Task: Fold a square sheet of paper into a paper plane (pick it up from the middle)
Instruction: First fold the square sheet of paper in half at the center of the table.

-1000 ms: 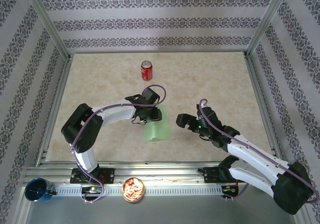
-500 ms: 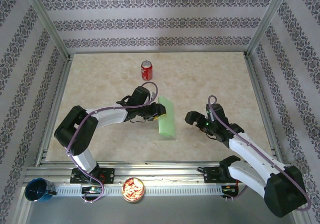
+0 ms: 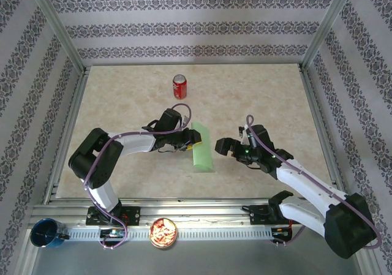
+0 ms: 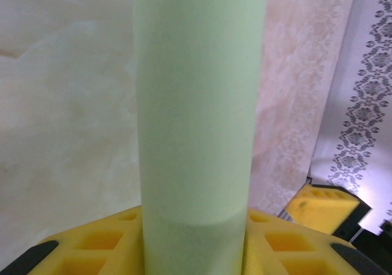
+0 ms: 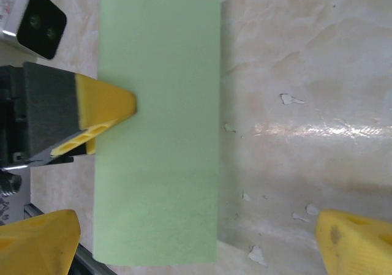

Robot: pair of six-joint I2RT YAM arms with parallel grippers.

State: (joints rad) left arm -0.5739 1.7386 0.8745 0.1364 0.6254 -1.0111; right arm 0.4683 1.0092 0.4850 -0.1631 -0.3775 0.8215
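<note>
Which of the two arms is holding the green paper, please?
The left one: the left arm's fingers pinch the green paper at one long edge, while the right arm's fingers stand wide open, not touching it.

You look down on a beige, marble-patterned tabletop (image 3: 257,97), with a soft streak of glare (image 5: 318,128) where the light catches it. Wallpaper in grey floral bands covers the back wall (image 3: 196,27) and both side walls (image 3: 24,79). Slanted metal posts (image 3: 56,29) mark the far corners, and a slotted aluminium rail (image 3: 208,232) runs along your near edge.
</note>
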